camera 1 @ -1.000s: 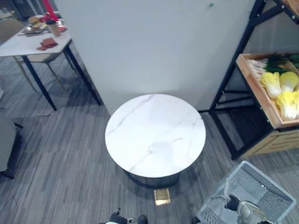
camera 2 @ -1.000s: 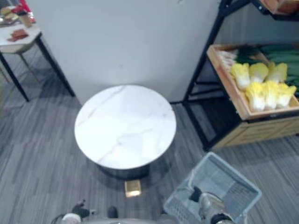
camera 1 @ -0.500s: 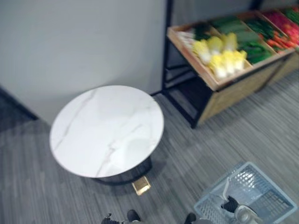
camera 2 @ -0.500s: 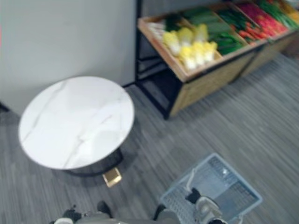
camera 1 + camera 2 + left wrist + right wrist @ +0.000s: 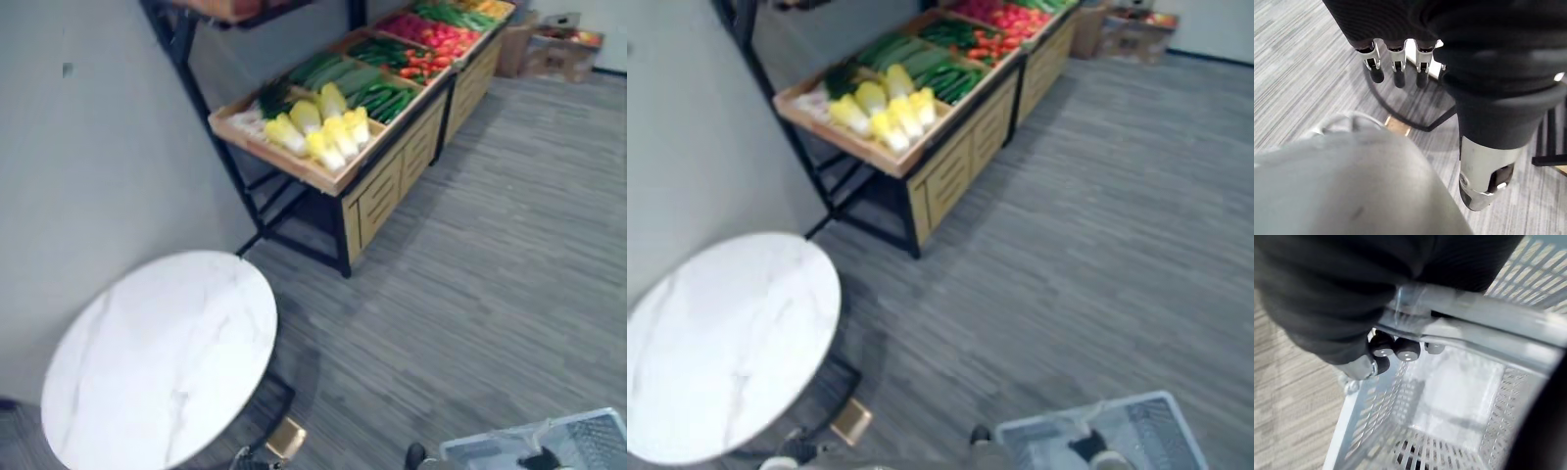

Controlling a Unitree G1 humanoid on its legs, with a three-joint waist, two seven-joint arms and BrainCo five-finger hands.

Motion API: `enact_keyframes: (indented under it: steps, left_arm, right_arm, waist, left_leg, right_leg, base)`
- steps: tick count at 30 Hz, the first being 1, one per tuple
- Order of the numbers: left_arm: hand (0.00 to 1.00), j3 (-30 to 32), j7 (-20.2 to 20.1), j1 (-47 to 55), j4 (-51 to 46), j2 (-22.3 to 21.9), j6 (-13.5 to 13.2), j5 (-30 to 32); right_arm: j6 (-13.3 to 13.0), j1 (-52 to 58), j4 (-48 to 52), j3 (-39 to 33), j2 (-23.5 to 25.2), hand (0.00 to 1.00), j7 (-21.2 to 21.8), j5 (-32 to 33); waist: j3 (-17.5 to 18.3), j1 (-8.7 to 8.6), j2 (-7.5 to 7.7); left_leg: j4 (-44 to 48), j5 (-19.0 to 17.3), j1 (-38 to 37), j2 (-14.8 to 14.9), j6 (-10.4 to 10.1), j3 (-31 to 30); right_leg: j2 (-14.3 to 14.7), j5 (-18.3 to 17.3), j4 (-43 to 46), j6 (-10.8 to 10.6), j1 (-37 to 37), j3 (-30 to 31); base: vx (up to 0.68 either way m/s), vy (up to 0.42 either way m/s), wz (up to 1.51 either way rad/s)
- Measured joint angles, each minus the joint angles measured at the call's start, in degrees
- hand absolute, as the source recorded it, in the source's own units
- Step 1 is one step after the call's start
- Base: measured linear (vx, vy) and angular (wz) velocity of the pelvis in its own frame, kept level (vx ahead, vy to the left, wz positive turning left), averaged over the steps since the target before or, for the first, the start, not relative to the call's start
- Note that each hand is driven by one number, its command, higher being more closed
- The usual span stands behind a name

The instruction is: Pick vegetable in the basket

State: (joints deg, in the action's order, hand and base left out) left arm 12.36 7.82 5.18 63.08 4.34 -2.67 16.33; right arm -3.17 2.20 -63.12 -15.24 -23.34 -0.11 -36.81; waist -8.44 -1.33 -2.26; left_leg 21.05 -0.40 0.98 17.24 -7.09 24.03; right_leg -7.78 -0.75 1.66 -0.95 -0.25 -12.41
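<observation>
1. The round counter [image 5: 157,362] stands at the left, its top bare. It seems to play no part in this step, so steer past its right edge without brushing it.
2. The left hand [image 5: 1397,66] hangs with fingers straight and slack, holding nothing. As the free one, it should do the picking.
3. The cabbages [image 5: 321,132], greens [image 5: 377,93] and reds [image 5: 426,49] lie in a sloping wooden tray [image 5: 279,159], well apart from both hands. The cabbages are at its near left end, the greens next along and the reds further right. The step in hand looks like the approach. Walk up until the tray's front edge is just ahead before reaching.
4. The cabbages are nearest and bulky, so probably the easiest pick. Take one by the front edge with a wide grasp round its body, not its leaves, which would likely tear or slip.
5. The basket [image 5: 593,439] hangs at the lower right over the floor [image 5: 490,274], its bottom bare: nothing picked yet. The right hand [image 5: 1386,352] is curled under its handle [image 5: 1469,308]. Hold it level and bring it just beside the tray, so the carry across is short.
</observation>
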Motion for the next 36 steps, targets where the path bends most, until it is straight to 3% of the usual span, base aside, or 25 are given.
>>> enact_keyframes:
  steps: [1,5,6,7,8,11,12,15,18,20,21,23,24,26,28,29,30,31,32,34,35,36]
  left_arm:
    - [0.0,-0.68,0.33,0.98,-0.4,0.04,-0.13,-0.18]
    - [0.0,-0.99,0.46,1.58,-0.41,-0.3,-1.19,-0.43]
    - [0.0,-1.29,0.45,1.58,-0.43,-0.76,-1.2,-0.43]
    - [0.0,-1.32,0.42,1.56,-0.45,-1.05,-1.15,-0.45]
    - [0.0,-1.35,0.47,1.72,-0.75,-1.08,-1.2,-0.44]
    - [0.0,-1.08,0.45,1.62,-1.62,-1.5,-1.85,-0.47]
    - [0.0,-0.64,0.46,1.78,-1.6,-1.95,-1.87,-0.47]
    - [0.0,0.12,0.5,2.92,-1.47,-2.04,-1.84,-0.47]
    - [0.0,0.31,0.67,2.85,-1.44,-1.31,-1.85,-0.47]
    - [0.0,-0.31,0.69,2.18,-1.27,-0.88,-1.82,-0.48]
    - [0.0,-1.13,0.77,0.76,-0.24,-0.45,-1.78,-0.48]
    - [0.0,-2.97,0.79,0.29,-0.44,0.99,-1.83,-0.49]
    - [0.0,-4.07,0.8,-0.18,-0.8,2.89,-1.74,-0.62]
    - [0.0,-4.29,0.85,-0.87,-1.1,3.6,-1.72,-1.78]
    - [0.0,-5.32,0.96,-1.64,-1.54,4.1,-1.71,-2.69]
    - [0.0,-5.35,0.96,-1.72,-1.59,4.14,-1.75,-2.69]
    - [0.0,-5.39,0.96,-2.67,-1.56,3.9,-1.73,-2.72]
    - [0.0,-5.46,0.95,-2.98,-1.63,3.52,-1.79,-2.74]
    - [0.0,-5.45,0.95,-3.21,-1.7,3.43,-1.83,-2.74]
    - [0.0,-5.4,0.92,-3.29,-1.73,3.31,-1.83,-2.74]
    - [0.0,-5.21,0.9,-3.03,-1.74,3.15,-1.84,-2.74]
    - [0.0,-4.76,0.91,-2.59,-1.49,3.23,-1.8,-2.74]
  right_arm:
    - [-0.1,-1.6,-0.54,0.06,-0.49,1.0,-0.18,0.91]
    - [-1.41,-3.39,-0.4,0.0,-0.53,1.0,-0.37,2.07]
    - [-1.62,-3.58,-0.34,-0.07,-1.03,1.0,-0.6,3.24]
    - [-1.75,-3.74,-0.61,-0.17,-1.23,1.0,-0.75,3.57]
    - [-1.96,-3.57,-0.68,-0.15,-1.03,1.0,-0.64,3.68]
    - [-1.94,-4.27,-0.59,-0.65,-0.98,1.0,-0.66,5.41]
    - [-1.66,-4.71,-0.44,-0.55,-0.48,1.0,-0.71,5.78]
    - [-1.11,-5.9,0.5,-0.04,1.83,1.0,-0.79,5.8]
    - [-1.32,-4.87,2.02,-0.02,3.88,1.0,-0.88,6.31]
    - [-1.64,-4.21,2.04,-0.14,4.13,1.0,-1.4,7.54]
    - [-2.14,-4.27,2.16,-0.18,4.42,1.0,-2.16,8.07]
    - [-2.2,-4.2,3.57,-0.09,5.89,1.0,-2.22,8.12]
    - [-2.3,-3.38,4.03,-0.17,7.82,1.0,-2.2,8.12]
    - [-2.22,-2.22,4.07,-0.11,8.79,1.0,-2.34,8.18]
    - [-2.16,-2.86,4.07,0.0,8.62,1.0,-2.28,8.2]
    - [-2.11,-3.38,4.06,-0.02,8.49,1.0,-2.27,8.2]
    - [-2.1,-4.18,4.06,-0.03,7.94,1.0,-2.25,8.2]
    - [-1.99,-4.27,4.05,-0.17,7.37,1.0,-2.26,8.2]
    - [-1.88,-4.27,4.05,-0.37,7.21,1.0,-2.28,8.2]
    - [-1.34,-4.12,4.04,-1.35,6.99,1.0,-2.3,8.2]
    - [-0.85,-3.98,4.04,-2.47,7.01,1.0,-2.32,8.2]
    - [-0.63,-3.88,4.05,-3.55,6.85,1.0,-2.34,8.34]
  waist:
    - [-0.01,0.12,-0.09]
    - [-0.2,0.63,-0.89]
    - [-0.29,0.93,-2.11]
    - [-0.21,1.84,-3.33]
    - [0.02,2.0,-3.82]
    - [-1.57,1.91,-3.24]
    - [-1.65,2.99,-3.14]
    - [-1.58,3.54,-3.0]
    - [-0.32,3.55,-0.76]
    - [-0.12,3.19,-0.23]
    - [-0.2,3.03,-0.1]
    - [-0.58,2.0,1.33]
    - [-1.51,1.45,3.69]
    - [-1.69,1.02,4.49]
    - [-1.87,0.55,4.3]
    - [-2.05,0.12,3.94]
    - [-2.88,-0.42,2.59]
    - [-3.38,-0.39,1.71]
    - [-3.4,-0.38,1.76]
    - [-3.32,-0.61,2.04]
    - [-3.46,-0.95,2.63]
    - [-3.76,-0.99,2.73]
  left_leg:
    - [-2.01,-1.1,0.28,-2.74,-0.5,-3.2]
    - [-11.08,-1.64,2.16,-7.37,-0.38,-11.46]
    - [-15.2,-2.33,2.24,-8.7,-1.15,-14.66]
    - [-16.52,-2.67,2.38,-9.48,0.32,-16.55]
    - [-16.73,-3.78,2.61,-10.15,-0.09,-16.8]
    - [-14.83,-6.11,3.05,-13.04,0.74,-17.47]
    - [-13.52,-7.66,3.09,-13.82,1.64,-18.11]
    - [-9.57,-10.32,1.72,-13.68,3.93,-15.47]
    - [-8.77,-11.09,0.06,-14.73,4.89,-15.24]
    - [-9.9,-12.65,-1.79,-14.96,5.33,-15.11]
    - [-12.6,-13.45,-4.32,-14.78,5.9,-14.89]
    - [-13.49,-13.74,-6.58,-15.37,6.39,-14.84]
    - [-14.16,-14.28,-10.08,-16.7,7.22,-15.0]
    - [-15.36,-14.59,-12.44,-17.06,7.78,-15.37]
    - [-16.01,-14.72,-13.48,-16.26,8.02,-15.5]
    - [-16.15,-14.73,-13.51,-15.77,8.02,-15.65]
    - [-16.94,-14.72,-14.17,-14.43,8.01,-16.04]
    - [-17.06,-14.7,-14.24,-13.64,7.98,-16.24]
    - [-17.0,-14.68,-14.21,-13.55,7.95,-16.4]
    - [-16.95,-15.18,-14.57,-13.77,6.63,-16.92]
    - [-16.95,-16.35,-15.73,-13.97,4.61,-17.12]
    - [-17.02,-17.57,-17.28,-13.75,2.75,-17.41]
  right_leg:
    - [0.07,-0.01,-0.06,-0.03,-0.26,2.16]
    - [2.7,0.1,-0.23,-0.21,-0.74,5.99]
    - [3.65,0.26,-0.12,-0.47,-1.16,6.76]
    - [4.66,0.76,-0.04,-1.19,-1.78,8.37]
    - [4.5,0.92,-0.42,-1.33,-1.5,8.84]
    - [2.37,-0.34,2.55,-2.09,-4.2,10.91]
    - [2.53,-0.57,2.46,-2.43,-4.44,13.01]
    - [3.61,-0.53,1.54,-3.24,-3.31,18.31]
    - [3.16,-2.0,2.68,-3.99,-3.78,21.83]
    - [3.45,-4.2,7.31,-4.88,-5.12,22.27]
    - [4.84,-6.05,18.69,-6.75,-10.27,21.73]
    - [4.39,-6.3,31.12,-7.24,-14.94,20.22]
    - [2.53,-5.69,39.63,-8.24,-16.81,18.61]
    - [-0.12,-5.74,45.25,-9.04,-18.62,15.0]
    - [-1.95,-9.14,45.32,-3.87,-21.06,7.02]
    - [-1.93,-9.57,43.77,-3.14,-21.64,5.04]
    - [-1.08,-9.79,38.17,-2.61,-21.88,1.85]
    - [-0.21,-9.01,29.78,-2.99,-21.97,0.59]
    - [-0.19,-7.69,24.67,-3.19,-21.91,0.23]
    - [-0.63,-0.83,10.38,-3.44,-21.28,0.63]
    - [-1.22,3.19,2.82,-3.7,-20.19,0.78]
    - [-1.58,10.11,2.05,-2.79,-19.42,0.44]
  base:
    - [0.01,0.074,-0.88]
    - [0.03,0.113,-0.67]
    - [0.04,0.223,-0.72]
    - [0.06,0.219,-0.59]
    - [0.11,0.178,-0.36]
    - [0.13,0.161,-0.22]
    - [0.14,0.165,-0.67]
    - [0.24,0.16,-0.89]
    - [0.24,0.068,-0.75]
    - [0.2,0.055,-0.48]
    - [0.17,0.072,-0.35]
    - [0.12,0.038,-0.03]
    - [0.15,0.041,0.18]
    - [0.19,0.051,0.16]
    - [0.18,0.045,0.06]
    - [0.17,0.004,0.06]
    - [0.21,-0.033,0.07]
    - [0.23,-0.054,0.09]
    - [0.26,-0.094,0.14]
    - [0.28,-0.135,0.21]
    - [0.37,-0.198,0.25]
    - [0.48,-0.268,0.21]
